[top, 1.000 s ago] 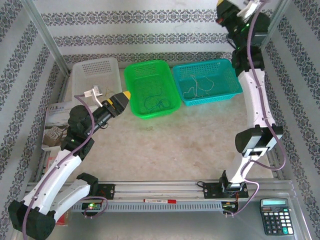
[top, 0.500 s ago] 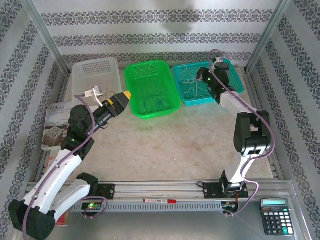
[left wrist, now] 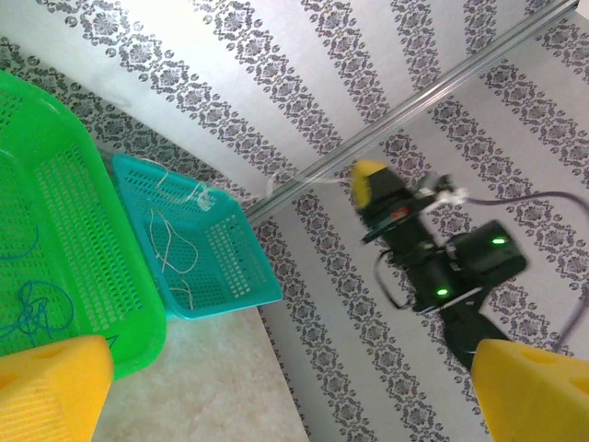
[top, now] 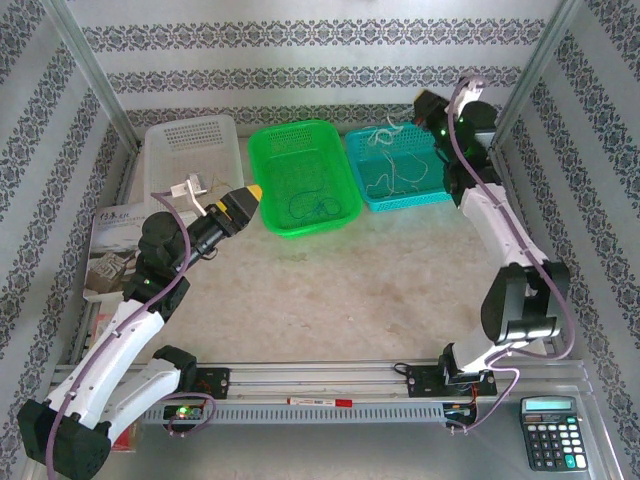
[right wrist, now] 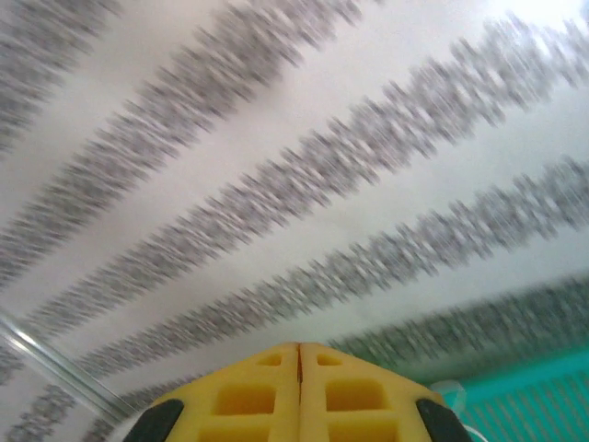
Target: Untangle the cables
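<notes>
Your left gripper (top: 250,191) is hovering high over the table (top: 380,290), and you are holding its yellow fingers (left wrist: 51,391) wide apart with nothing between them. Just behind it and off to one side, the white basket (top: 190,125) is standing. Right in front of its tips, the green basket (top: 262,180) is sitting with its near edge almost under the gripper. Inside that basket, the blue cable (top: 310,205) is lying curled in a loose knot on the floor, toward the end closest to your fingers. Farther ahead of the left gripper, the teal basket (top: 425,195) is sitting side by side with the green one, and thin tan cables (top: 390,180) are lying looped across its floor.

Your right gripper (left wrist: 368,177) is hanging high in the air over the far right corner of the teal basket, close to the patterned wall (top: 300,75). You are keeping its yellow fingers (right wrist: 248,396) pressed flat together, with no gap along the line where they meet. They are pinching a whitish cable (top: 388,133): in the left wrist view a fine pale strand is running from the gripper's tip down toward the teal basket. The rest of that cable is bunching at the basket's far rim, below and just beside the gripper. Below the gripper, the tan cables are lying slack on the basket floor, well apart from the blue one.
</notes>
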Robot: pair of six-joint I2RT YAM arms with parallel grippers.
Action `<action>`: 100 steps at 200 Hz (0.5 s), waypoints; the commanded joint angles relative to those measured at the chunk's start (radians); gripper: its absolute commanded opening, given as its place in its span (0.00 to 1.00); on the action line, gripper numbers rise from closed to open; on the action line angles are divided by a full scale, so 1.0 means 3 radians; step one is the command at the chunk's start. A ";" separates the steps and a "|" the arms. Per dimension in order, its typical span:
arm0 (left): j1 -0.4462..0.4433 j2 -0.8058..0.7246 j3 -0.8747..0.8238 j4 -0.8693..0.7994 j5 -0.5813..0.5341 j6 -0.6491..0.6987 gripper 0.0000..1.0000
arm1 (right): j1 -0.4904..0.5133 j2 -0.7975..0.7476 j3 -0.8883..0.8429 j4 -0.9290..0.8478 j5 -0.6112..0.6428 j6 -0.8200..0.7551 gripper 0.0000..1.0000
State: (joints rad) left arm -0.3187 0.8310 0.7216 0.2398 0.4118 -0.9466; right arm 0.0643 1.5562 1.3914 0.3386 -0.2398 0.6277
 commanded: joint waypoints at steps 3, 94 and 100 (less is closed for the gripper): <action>0.0033 -0.0047 -0.0040 0.0115 0.0048 -0.0049 1.00 | 0.0032 -0.0115 0.0350 0.0071 0.0112 -0.0189 0.00; 0.0034 -0.0136 -0.0045 0.0034 0.0023 -0.0035 1.00 | -0.0084 0.0270 0.1241 -0.0166 0.0151 -0.0269 0.00; 0.0032 -0.0137 -0.0040 0.0034 0.0019 -0.0035 1.00 | -0.0093 0.0288 0.1321 -0.0188 0.0146 -0.0281 0.00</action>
State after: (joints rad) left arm -0.3187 0.8028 0.7033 0.2398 0.4114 -0.9573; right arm 0.0486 1.6291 1.6821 0.2924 -0.2054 0.5758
